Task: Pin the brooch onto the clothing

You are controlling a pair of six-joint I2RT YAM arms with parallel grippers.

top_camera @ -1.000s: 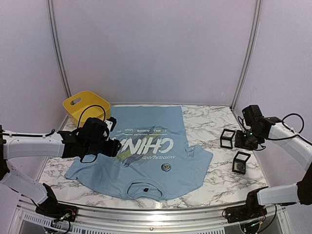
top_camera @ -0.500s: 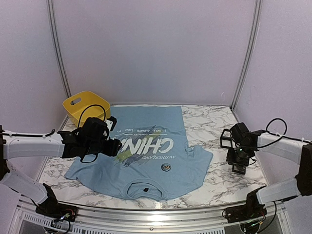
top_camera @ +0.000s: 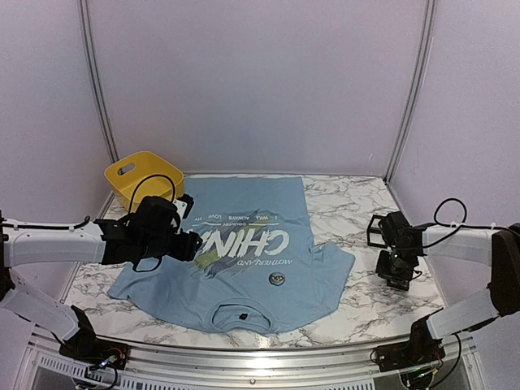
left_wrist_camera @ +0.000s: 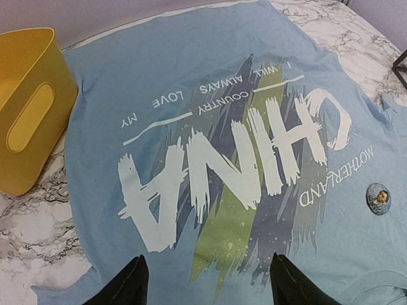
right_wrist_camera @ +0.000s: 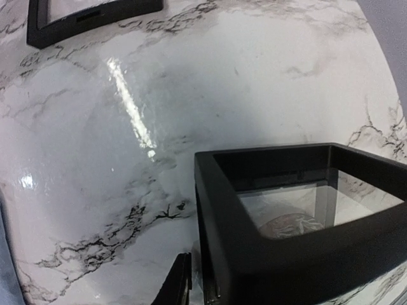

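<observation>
Light-blue T-shirt with brush-stroke white "CHINA" print lies flat on the glossy marble table, a round brooch on its chest, the left gripper spread wide above it; right of it, the right gripper, grip unclear, meets a square black-framed box.

Soft, even light overall; a bright glare streak crosses the marble counter in the right wrist view, where edges bow.
</observation>
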